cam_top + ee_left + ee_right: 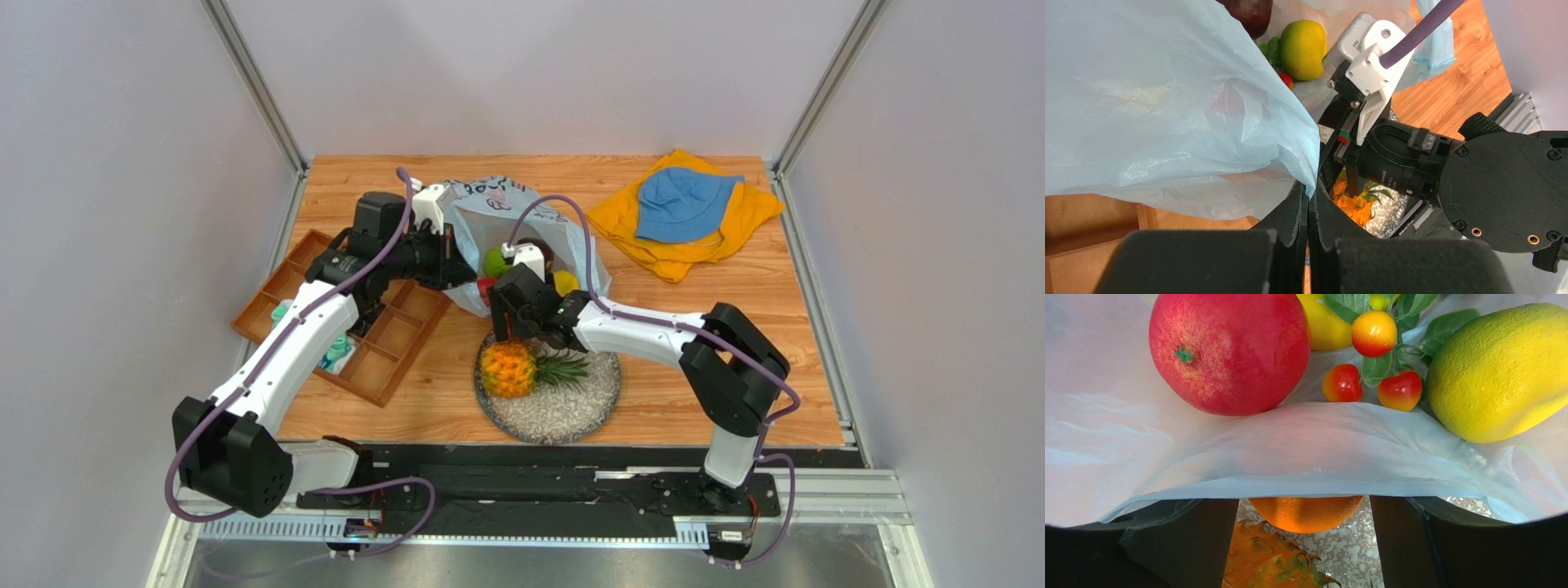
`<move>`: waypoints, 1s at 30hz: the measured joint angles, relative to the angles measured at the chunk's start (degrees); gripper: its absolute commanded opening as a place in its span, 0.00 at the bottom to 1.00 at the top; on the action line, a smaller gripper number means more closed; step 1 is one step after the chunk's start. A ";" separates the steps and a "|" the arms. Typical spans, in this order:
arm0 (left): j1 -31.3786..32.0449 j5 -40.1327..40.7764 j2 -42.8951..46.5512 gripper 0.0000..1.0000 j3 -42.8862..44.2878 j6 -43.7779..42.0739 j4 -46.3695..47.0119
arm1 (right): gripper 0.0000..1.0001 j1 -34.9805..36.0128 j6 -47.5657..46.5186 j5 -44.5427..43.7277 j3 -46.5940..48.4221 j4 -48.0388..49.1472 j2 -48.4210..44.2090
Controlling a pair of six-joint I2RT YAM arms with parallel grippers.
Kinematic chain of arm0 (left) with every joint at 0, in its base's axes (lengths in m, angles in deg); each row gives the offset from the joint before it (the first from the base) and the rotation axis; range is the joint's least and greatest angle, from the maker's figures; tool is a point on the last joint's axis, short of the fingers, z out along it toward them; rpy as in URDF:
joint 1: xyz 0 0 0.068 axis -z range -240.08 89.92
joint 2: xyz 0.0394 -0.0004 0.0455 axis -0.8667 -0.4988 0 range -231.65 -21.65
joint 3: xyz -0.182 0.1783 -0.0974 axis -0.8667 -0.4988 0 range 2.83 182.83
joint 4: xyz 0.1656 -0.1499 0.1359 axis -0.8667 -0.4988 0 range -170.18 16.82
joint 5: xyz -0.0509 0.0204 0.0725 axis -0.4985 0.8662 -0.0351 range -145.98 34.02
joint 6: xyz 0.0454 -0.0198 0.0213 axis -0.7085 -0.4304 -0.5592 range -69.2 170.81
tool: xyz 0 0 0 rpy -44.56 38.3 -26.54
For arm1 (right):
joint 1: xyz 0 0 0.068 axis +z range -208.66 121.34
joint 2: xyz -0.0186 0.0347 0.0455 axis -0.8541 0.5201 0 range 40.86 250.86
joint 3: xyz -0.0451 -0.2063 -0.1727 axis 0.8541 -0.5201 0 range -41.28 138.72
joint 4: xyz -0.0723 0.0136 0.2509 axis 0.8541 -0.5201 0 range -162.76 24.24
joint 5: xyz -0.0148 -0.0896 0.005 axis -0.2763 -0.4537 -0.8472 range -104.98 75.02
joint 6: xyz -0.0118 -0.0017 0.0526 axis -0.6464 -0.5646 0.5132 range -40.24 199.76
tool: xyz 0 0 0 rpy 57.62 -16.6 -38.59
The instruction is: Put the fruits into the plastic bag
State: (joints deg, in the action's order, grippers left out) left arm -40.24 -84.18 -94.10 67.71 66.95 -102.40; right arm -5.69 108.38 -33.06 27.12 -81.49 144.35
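Observation:
The light blue plastic bag [521,221] lies open at the back middle. My left gripper [451,263] is shut on the bag's edge [1310,184] and holds it up. My right gripper [505,300] is at the bag's mouth, closing on the orange [1306,517], whose top is hidden under the bag's lower lip [1309,478]. Inside the bag lie a red apple [1229,349], a yellow-green fruit [1499,373], a sprig of small red and orange berries [1376,361], a green apple [494,260] and a dark maroon fruit [1250,12]. The small pineapple [509,368] lies on the plate.
The speckled grey plate [577,410] sits at the front middle, just below my right gripper. A brown compartment tray [386,343] stands at the left under my left arm. A blue hat on a yellow cloth [681,208] lies at the back right.

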 measured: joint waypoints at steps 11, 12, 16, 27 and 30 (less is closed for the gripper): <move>0.00 0.02 0.00 0.00 0.00 0.00 0.02 | 0.27 -0.39 -1.73 0.90 -1.27 2.75 -0.59; 0.00 0.04 0.00 0.00 0.00 0.00 0.00 | 0.27 -0.37 -2.14 1.14 -2.38 3.39 -1.36; 0.00 0.02 0.00 0.00 0.00 0.00 0.02 | 0.23 -0.11 -4.52 2.21 -8.26 3.10 -6.99; 0.00 0.00 0.00 0.00 0.00 0.00 0.00 | 0.21 0.92 -7.82 8.83 -13.46 1.31 -28.06; 0.00 0.00 0.00 0.00 0.00 0.02 0.00 | 0.20 1.01 -8.90 8.07 -11.23 1.40 -28.13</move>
State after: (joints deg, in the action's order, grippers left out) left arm -40.24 -84.18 -94.10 67.71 66.97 -102.40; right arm -4.68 99.48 -25.00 15.88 -80.09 116.22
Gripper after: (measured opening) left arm 0.008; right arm 0.709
